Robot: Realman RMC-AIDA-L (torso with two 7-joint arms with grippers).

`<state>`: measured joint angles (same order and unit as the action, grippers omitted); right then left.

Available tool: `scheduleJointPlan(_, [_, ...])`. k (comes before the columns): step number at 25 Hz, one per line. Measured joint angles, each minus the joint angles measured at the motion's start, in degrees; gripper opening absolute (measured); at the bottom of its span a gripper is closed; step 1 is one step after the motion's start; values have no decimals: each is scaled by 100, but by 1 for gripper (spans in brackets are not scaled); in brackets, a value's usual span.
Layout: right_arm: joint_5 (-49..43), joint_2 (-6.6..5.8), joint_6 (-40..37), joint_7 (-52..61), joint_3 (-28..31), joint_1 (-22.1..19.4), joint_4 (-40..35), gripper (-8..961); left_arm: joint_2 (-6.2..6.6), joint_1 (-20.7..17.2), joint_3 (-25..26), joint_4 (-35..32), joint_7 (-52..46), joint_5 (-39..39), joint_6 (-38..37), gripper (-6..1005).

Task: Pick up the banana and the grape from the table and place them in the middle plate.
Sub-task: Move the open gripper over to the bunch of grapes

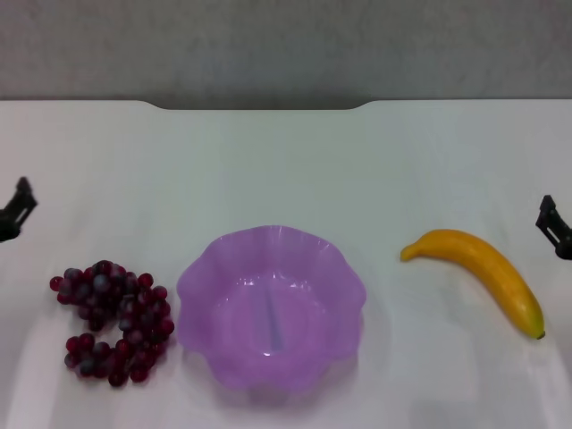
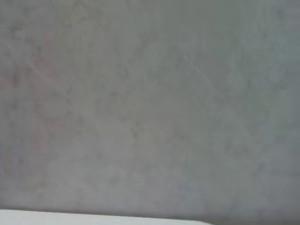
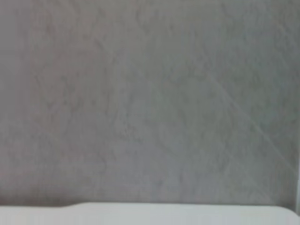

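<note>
Middle plate point(image 1: 271, 308): translucent light purple dish, wavy scalloped rim, upright and empty, sitting at the near centre of the table point(image 1: 286, 170) (plain white top, notch in its far edge).

Grape point(image 1: 113, 321): loose bunch of small dark red-purple grapes, a few greyish, lying on the table at 9 o'clock from the plate, just beside its rim.

Banana point(image 1: 483, 273): single yellow-orange fruit, curved, lying flat at 3 o'clock from the plate and apart from it, its dark tip toward 5 o'clock.
</note>
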<state>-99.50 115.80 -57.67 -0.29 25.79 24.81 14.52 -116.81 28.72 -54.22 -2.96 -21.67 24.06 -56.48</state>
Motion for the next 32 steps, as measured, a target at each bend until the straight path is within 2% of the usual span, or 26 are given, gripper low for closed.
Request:
scheduleJointPlan(4, [-29, -8, 172, -3, -22, 19, -35, 892, 15, -22, -319, -597, -1177, 572, 302, 877])
scheduleJointPlan(7, [-43, -16, 198, -3, -34, 37, -37, 892, 20, -383, -1030, -1817, -2557, 1031, 1032, 876])
scheduleJointPlan(10, [-48, -16, 204, -3, -40, 74, -43, 892, 9, -837, -1735, -3087, -3094, 1125, 1785, 875])
scheduleJointPlan(12, [-50, -16, 216, -3, -44, 88, -57, 892, -3, -1067, -2176, -3727, -3150, 1010, 2210, 875])
scheduleJointPlan(14, [-53, -14, 219, -3, -49, 91, -65, 892, -6, -1180, -2390, -3967, -3162, 789, 2465, 874])
scheduleJointPlan(18, [-53, -13, 211, -3, -49, 102, -46, 892, 16, -1189, -2467, -3709, -3157, 296, 2496, 873])
scheduleJointPlan(20, [-47, -13, 228, -2, -48, 89, -63, 891, 14, -1283, -2724, -3903, -3186, 239, 2513, 873])
scheduleJointPlan(23, [-39, -13, 277, -2, -48, 72, -105, 891, 35, -1637, -3456, -4938, -3484, 288, 3185, 872])
scheduleJointPlan(26, [-45, -6, 282, -1, -47, 81, -119, 891, 53, -2061, -4158, -6282, -3543, 561, 4596, 832])
scheduleJointPlan(29, [-45, -4, 283, 0, -47, 90, -116, 892, 52, -2306, -4540, -6969, -3518, 765, 5218, 792])
scheduleJointPlan(32, [-35, -5, 288, 1, -48, 92, -127, 892, 55, -2433, -4735, -7453, -3522, 773, 5737, 698])
